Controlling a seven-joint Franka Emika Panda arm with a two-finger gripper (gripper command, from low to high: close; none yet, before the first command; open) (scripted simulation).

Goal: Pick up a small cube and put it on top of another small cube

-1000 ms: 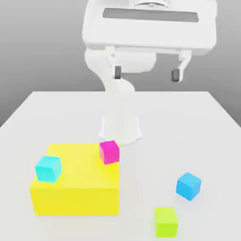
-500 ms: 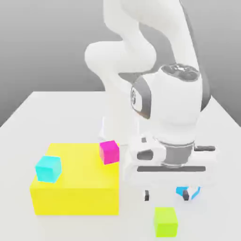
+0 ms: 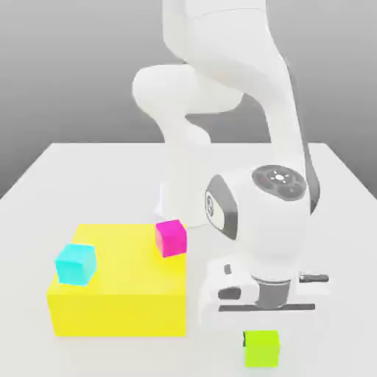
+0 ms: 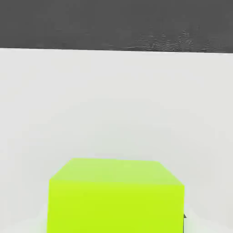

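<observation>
Exterior view: the white table [image 3: 88,177] fills the lower part of the frame. One big white robot arm [image 3: 228,96] bends down from the top middle to the lower right. One big yellow block [image 3: 118,294] sits at the lower left. One cyan cube [image 3: 75,263] and one magenta cube [image 3: 171,238] rest on top of it.

One small cube [image 3: 261,348] sits on the table at the bottom right, right under the arm's hand. It is plain lime green with flat, bright sides and sharp edges. In the hand view the small cube [image 4: 116,195] looks large, at the bottom middle. The gripper [image 3: 262,333] is squeezed tight on the small cube.
</observation>
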